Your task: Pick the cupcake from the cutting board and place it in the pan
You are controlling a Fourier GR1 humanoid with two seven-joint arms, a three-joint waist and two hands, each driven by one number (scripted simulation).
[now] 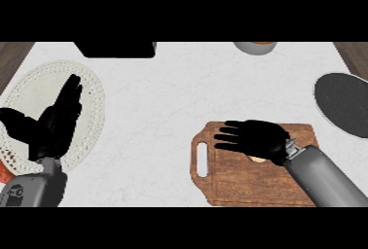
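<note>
You are looking down on a white marbled stone counter top (179, 87) that fills most of the head view. At its left lies a large round white woven placemat (93, 92). Next in size is the brown wooden cutting board with a slot handle (230, 180), lying at the lower centre-right of the counter. At the right edge you see the dark grey round pan (345, 102), cut off by the frame and well apart from the board. A black rectangular object (115, 48) sits at the top edge, and a grey round bowl-like vessel (255, 46) shows partly at the top, right of centre.

The right hand (255, 138) comes in over the upper part of the cutting board on its grey forearm (323, 177). Its fingers are stretched out to the left, open over the cupcake (257, 158), of which only a small tan sliver shows under the palm (the rest is hidden by the hand). You cannot tell from this view whether the cupcake touches the board or is lifted off it.

The left hand (54, 124) rests over the placemat at the left, fingers straight and released, thumb spread toward the left edge, holding nothing.
</note>
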